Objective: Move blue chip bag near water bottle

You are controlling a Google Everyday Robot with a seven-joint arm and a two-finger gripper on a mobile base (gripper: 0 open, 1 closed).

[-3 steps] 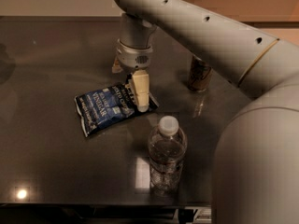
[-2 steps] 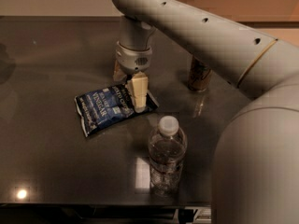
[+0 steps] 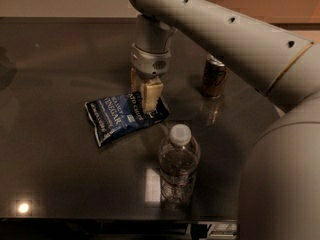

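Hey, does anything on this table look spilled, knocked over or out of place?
Nothing stands out. The water bottle stands upright with its cap on, the can is upright too, and the blue chip bag lies flat, slanted, nothing spilled. The gripper is down at the bag's right end.

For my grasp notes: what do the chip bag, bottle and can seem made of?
The blue chip bag: seemingly thin glossy film, crinkled. The water bottle: clear ribbed plastic, white cap. The can: probably metal, shiny rim. The gripper sits over the bag's right end.
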